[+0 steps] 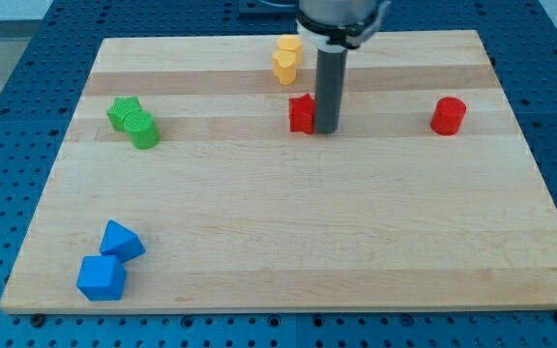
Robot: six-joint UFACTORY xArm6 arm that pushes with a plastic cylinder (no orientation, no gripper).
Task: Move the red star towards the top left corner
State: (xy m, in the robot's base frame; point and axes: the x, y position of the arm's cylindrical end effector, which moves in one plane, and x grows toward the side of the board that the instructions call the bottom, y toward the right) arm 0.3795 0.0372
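The red star lies on the wooden board a little above the middle, partly hidden by my rod. My tip stands right against the star's right side, touching or nearly touching it. The board's top left corner is far to the star's left and a little higher.
Two yellow blocks sit just above the red star near the top edge. A green star and a green cylinder touch at the left. A red cylinder is at the right. A blue triangle and a blue cube are at the bottom left.
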